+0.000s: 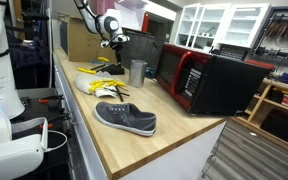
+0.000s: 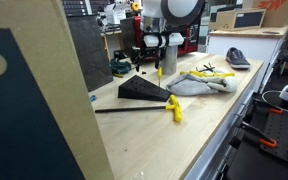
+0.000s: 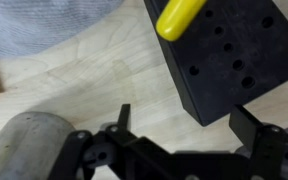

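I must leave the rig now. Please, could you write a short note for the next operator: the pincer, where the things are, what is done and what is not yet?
Pincer: open, holds nothing, hangs low over the worktop, right beside the black block.
Things: a yellow handle shows at the block, which has holes in its top. The grey cloth and the metal cup are close by. The shoe lies apart, near the front edge.
Done: nothing gripped, nothing lifted.
Left: no grip made yet; pincer touches nothing.

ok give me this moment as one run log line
fingers: open, empty | below: counter between metal cup and black block | block: yellow handle on it | nearby: grey cloth
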Controlling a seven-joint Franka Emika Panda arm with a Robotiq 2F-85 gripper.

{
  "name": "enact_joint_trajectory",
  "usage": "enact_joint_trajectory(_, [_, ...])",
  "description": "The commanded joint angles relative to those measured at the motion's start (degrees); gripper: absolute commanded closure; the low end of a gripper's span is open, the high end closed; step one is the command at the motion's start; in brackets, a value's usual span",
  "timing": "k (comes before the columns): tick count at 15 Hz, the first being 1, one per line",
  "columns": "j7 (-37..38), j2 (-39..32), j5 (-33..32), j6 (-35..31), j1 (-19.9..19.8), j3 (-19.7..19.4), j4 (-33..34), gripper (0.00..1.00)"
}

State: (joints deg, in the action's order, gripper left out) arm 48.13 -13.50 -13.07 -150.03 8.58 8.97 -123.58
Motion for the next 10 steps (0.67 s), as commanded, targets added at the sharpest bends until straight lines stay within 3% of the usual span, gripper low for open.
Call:
enact_joint_trajectory(1, [-11.54, -5.08, 4.22, 1.73, 0.92, -1.16, 4.48, 0.02])
enact_joint_trajectory(2, [-11.88, -5.49, 3.95, 2.79, 1.63, -2.32, 5.14, 0.26])
enact_joint_trajectory(4, [-11.02, -5.03, 2.74, 3.15, 2.98, -4.73, 5.05, 0.32])
enact_joint_trajectory(10, [-10.27, -3.19, 1.81, 3.30, 4.82, -7.42, 3.57, 0.78])
